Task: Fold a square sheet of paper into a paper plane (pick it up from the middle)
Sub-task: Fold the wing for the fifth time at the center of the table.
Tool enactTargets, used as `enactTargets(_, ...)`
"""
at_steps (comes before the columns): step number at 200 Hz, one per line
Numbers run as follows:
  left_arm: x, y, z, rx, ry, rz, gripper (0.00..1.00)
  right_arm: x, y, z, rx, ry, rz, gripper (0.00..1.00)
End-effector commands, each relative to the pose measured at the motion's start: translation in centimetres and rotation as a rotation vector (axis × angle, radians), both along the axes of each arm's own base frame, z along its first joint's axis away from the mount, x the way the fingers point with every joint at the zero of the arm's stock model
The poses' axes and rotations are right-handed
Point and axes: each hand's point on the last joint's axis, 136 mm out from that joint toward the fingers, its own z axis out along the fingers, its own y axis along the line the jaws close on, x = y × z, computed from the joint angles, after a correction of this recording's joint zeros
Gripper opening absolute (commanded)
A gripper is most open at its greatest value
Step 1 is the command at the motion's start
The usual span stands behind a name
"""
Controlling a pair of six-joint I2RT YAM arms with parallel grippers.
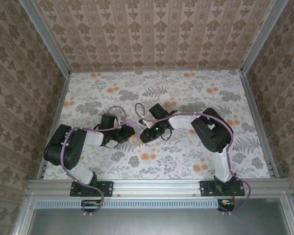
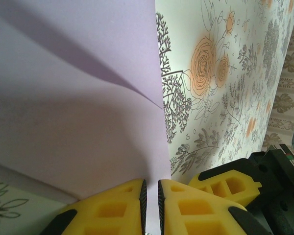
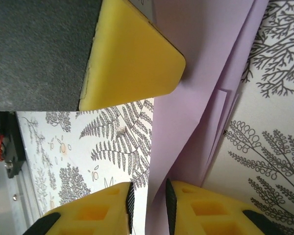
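Arms from both sides bend inward and meet near the middle of the flower-patterned bench (image 1: 186,93). There the lilac paper (image 1: 131,124) sits between the 2 tools, a small pale patch from above. The left tool (image 1: 126,133) reaches it from the left and the right tool (image 1: 142,135) from the right, their tips close together.

In the left wrist view the left tool (image 2: 152,185) is slightly open on the paper (image 2: 78,122). Its 2 yellow fingers (image 2: 112,210) leave only a thin slit, and the sheet's lower edge runs down into it. The sheet rises from the fingers as a broad surface with 1 soft diagonal fold shadow across it. Its straight right edge stands against the bench print (image 2: 210,98). Of the right tool, 1 yellow finger (image 2: 230,183) sits just beside the left tool's right finger.

In the right wrist view the right tool (image 3: 148,191) is slightly spread, with the paper (image 3: 201,93) passing between its pads. The sheet lies against the right-hand pad, and a sliver of gap shows at the other. Several layers of the paper overlap here, with stepped edges on the right. Of the left tool, 1 yellow finger (image 3: 132,54) touches the sheet near the top of that view
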Motion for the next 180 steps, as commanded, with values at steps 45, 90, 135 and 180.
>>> enactTargets(45,-0.1,1.5,-2.8,0.085,0.076,0.062,0.18,0.0,-0.1,-0.3,-0.1,-0.151,0.069,0.21)
enactTargets(90,0.0,1.5,-2.6,0.078,0.074,0.057,0.18,0.2,-0.2,-0.6,-0.111,-0.151,0.057,0.12)
enactTargets(135,1.1,0.9,-0.4,0.037,0.005,0.029,0.19,-0.3,-0.1,-0.7,-0.061,-0.085,0.05,0.07)
enactTargets(180,1.3,0.3,2.6,0.005,-0.096,0.002,0.22,-0.1,-0.4,-0.8,-0.038,-0.041,0.022,0.06)
